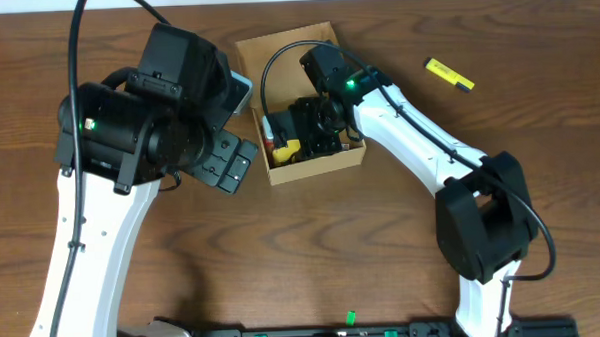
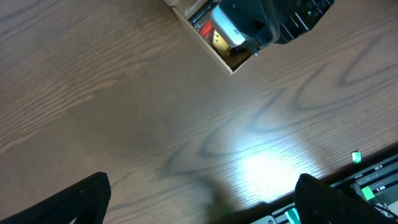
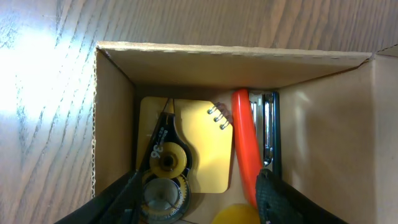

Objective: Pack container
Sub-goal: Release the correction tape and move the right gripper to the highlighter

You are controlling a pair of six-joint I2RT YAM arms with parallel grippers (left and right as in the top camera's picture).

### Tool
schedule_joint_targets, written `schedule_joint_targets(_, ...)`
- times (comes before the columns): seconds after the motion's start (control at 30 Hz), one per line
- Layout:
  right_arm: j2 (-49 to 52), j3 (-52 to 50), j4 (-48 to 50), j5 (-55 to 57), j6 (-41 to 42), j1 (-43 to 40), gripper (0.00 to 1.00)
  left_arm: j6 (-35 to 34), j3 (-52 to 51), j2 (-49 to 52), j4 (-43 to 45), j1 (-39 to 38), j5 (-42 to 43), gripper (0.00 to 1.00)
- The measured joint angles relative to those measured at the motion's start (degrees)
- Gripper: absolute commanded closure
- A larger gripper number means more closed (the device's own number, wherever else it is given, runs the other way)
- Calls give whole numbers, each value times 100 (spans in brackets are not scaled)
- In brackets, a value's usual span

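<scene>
1. One item is not yet packed: a yellow marker [image 1: 448, 74] lies on the table, well apart from the box [image 1: 325, 168], off its right side and a little toward its far corner.
2. One relation decides your next reach, as I judge it: the marker's long axis runs on a slant, its near end pointing away from the box, so you would need to turn the fingers across that slant.
3. Two arms are in play, and the right one is nearer to the marker; the left arm sits on the box's opposite side.
4. The right gripper [image 1: 314, 133] hangs inside the box, jaws apart over the contents, clamping nothing you can see.
5. The left gripper [image 2: 202, 193] hovers over bare table beside the box's left wall, jaws spread wide and empty.
6. Four things show inside the box: one yellow spiral notepad [image 3: 199, 149], one tape roller [image 3: 165, 163] lying on it, one orange stapler [image 3: 247, 143] just beside the notepad, and one rounded yellow thing [image 3: 233, 214], too cropped to name.
7. The box stands open at the top.
</scene>
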Motion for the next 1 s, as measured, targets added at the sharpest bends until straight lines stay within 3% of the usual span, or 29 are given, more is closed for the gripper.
schedule_joint_targets(0.37, -20, 205, 232, -11, 595, -293, 41, 2, 0, 0, 0, 0, 0, 5)
schedule_joint_targets(0.43, -96, 417, 293, -13, 723, -407, 16, 0, 0, 0, 0, 0, 0, 5)
schedule_joint_targets(0.47, -181, 540, 350, -20, 778, -483, 13, 0, 0, 0, 0, 0, 0, 5)
schedule_joint_targets(0.6, -562, 866, 774, -42, 1008, -850, 11, 2, 0, 0, 0, 0, 0, 5)
schedule_joint_targets(0.67, -732, 920, 1032, -61, 1191, -1113, 1, 2, 0, 0, 0, 0, 0, 5)
schedule_joint_targets(1.0, -787, 949, 1228, -24, 2225, -2253, 1, 0, 0, 0, 0, 0, 0, 5)
